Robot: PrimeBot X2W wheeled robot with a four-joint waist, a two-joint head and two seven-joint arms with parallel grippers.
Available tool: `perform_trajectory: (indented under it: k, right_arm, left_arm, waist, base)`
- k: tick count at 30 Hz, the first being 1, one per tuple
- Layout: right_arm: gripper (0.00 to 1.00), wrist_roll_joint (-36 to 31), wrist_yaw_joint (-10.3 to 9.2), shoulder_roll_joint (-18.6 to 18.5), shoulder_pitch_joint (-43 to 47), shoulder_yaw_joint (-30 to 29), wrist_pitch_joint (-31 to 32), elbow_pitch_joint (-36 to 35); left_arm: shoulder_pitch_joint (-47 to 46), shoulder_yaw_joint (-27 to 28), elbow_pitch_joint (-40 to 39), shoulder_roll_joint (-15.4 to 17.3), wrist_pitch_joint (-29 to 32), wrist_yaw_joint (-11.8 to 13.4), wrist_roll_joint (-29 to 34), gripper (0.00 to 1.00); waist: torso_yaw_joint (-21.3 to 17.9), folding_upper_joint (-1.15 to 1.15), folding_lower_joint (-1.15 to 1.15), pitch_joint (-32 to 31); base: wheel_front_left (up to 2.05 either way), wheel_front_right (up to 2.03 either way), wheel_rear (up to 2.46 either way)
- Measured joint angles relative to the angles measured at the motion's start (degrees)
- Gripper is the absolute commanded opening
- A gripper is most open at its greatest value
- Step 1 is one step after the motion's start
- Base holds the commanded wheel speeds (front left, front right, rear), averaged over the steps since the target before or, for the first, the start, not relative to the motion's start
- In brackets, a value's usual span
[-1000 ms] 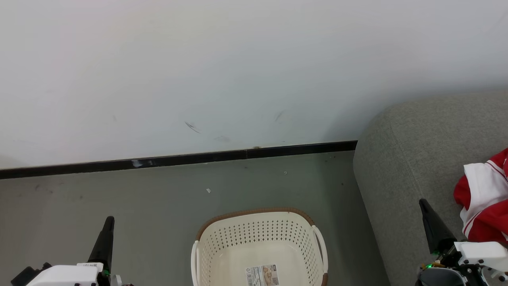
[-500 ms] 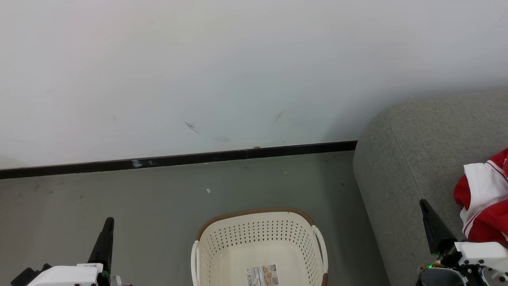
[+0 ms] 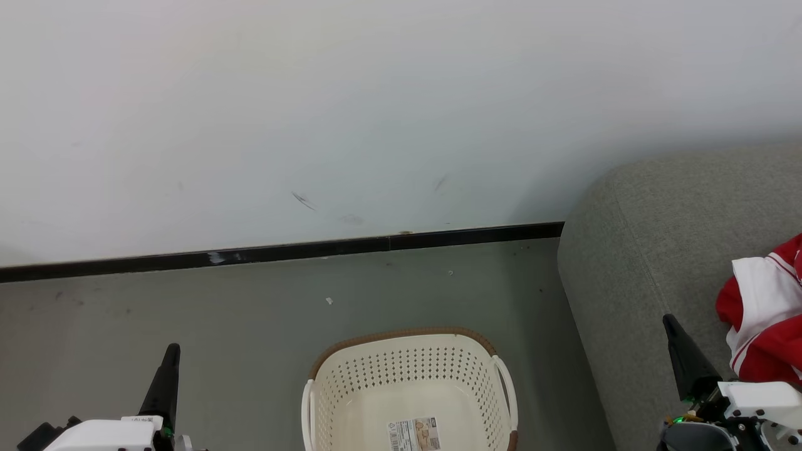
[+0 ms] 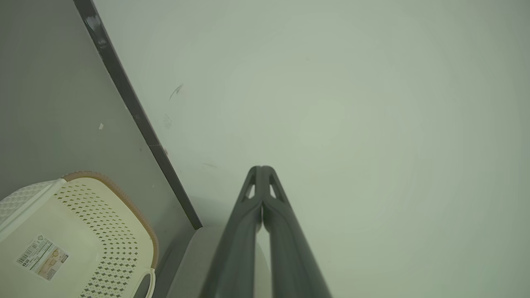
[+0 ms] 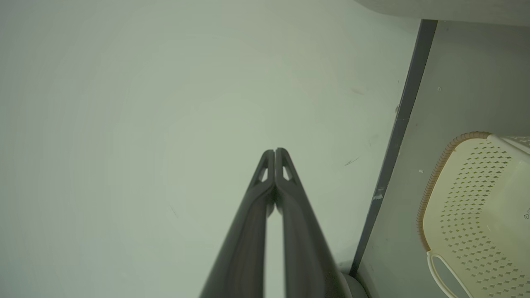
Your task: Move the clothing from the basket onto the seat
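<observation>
**Tools both shut and empty, basket looks cleared out**

Left tool (image 3: 171,356) and right tool (image 3: 671,327) are seen held low at either side of the head view, fingers pressed together with nothing pinched between them. That's backed up by both wrist views, where the closed tips are pointed at the bare white wall (image 3: 376,113).

That resting pose is probably explained by the job looking done. The laundry basket (image 3: 401,332) is sat on the grey floor (image 3: 250,300) between the two tools, and nothing but its label sticker (image 3: 413,434) can be seen on the bottom. The red-and-white clothing (image 3: 761,313) is heaped on the grey sofa (image 3: 639,250) off to the right, just beside the right tool and, as far as can be told, not touched by it.

Stuff that can't be made out:
- The near part of the basket is cut off by the bottom edge, so a garment tucked in there can't be ruled out.
- The clothing is clipped by the right edge, so the number of pieces isn't known, and no lettering can be read.
- Most of the sofa is out of frame as well.
</observation>
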Motion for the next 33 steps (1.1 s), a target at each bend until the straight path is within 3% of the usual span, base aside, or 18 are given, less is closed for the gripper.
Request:
perform_trajectory:
  k: [33]
  right_arm:
    - [0.00, -0.02, 0.00, 0.03, -0.01, -0.65, 0.02, 0.10]
  left_arm:
    - [-0.01, 0.05, 0.33, 0.00, 0.00, -0.43, 0.00, 0.00]
  waist:
    - [0.00, 0.00, 0.00, -0.01]
  base:
    - [0.00, 0.00, 0.00]
